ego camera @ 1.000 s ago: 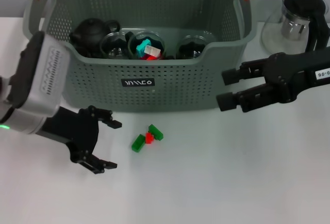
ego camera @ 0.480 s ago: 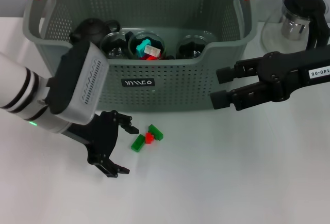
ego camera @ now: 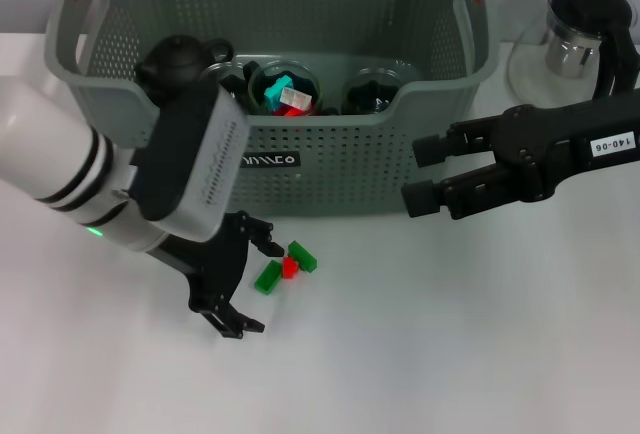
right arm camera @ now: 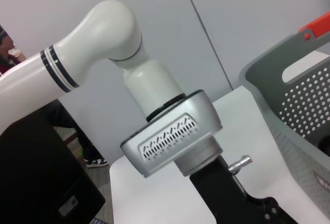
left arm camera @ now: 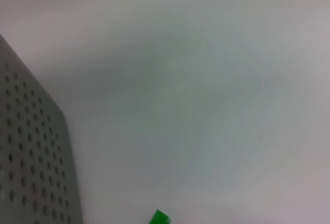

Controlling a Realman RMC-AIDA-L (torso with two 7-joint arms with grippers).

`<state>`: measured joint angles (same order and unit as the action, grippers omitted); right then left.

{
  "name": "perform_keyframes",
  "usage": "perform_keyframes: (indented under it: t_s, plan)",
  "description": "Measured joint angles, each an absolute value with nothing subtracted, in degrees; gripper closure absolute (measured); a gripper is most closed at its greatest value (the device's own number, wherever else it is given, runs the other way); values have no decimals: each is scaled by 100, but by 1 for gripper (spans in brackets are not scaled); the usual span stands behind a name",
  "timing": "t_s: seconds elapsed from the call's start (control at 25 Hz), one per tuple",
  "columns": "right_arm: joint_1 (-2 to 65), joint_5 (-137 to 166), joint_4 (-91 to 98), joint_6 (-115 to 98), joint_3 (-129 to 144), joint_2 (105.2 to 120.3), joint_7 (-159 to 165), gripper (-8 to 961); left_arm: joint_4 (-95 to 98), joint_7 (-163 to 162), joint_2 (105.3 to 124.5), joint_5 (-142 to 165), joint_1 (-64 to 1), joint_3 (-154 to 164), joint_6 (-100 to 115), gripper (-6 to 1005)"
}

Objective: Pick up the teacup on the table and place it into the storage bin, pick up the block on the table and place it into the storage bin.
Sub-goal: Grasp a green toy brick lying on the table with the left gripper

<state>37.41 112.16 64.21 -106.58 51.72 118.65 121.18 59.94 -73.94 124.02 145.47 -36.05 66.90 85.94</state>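
Observation:
The grey-green storage bin (ego camera: 330,169) stands at the back centre. Inside it are glass teacups (ego camera: 375,89), one of them holding coloured blocks (ego camera: 285,96). No teacup shows on the table itself. Two green blocks (ego camera: 267,276) and a small red one (ego camera: 290,267) lie on the table just in front of the bin. My left gripper (ego camera: 258,289) is open, low over the table, with its fingers just left of the blocks and touching nothing. The left wrist view catches a green block corner (left arm camera: 159,217) and the bin wall (left arm camera: 31,172). My right gripper (ego camera: 420,172) hovers open and empty at the bin's right front corner.
A black teapot (ego camera: 180,59) sits in the bin's left part. A glass kettle with a black lid (ego camera: 585,39) stands at the back right. The right wrist view shows my left arm (right arm camera: 170,136) and the bin's rim (right arm camera: 304,95).
My left arm has swung right and forward, bringing its open gripper up beside the blocks. The right gripper has drifted slightly left. The blocks have not moved.

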Motion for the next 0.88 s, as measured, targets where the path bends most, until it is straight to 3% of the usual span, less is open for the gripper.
perform_keyframes:
  t_s: [0.88]
  plan:
    - [3819,12041,6197,-10729,5296,11839,11909,7,5867,-7713,12419,14952,-3887,7271,8088,83]
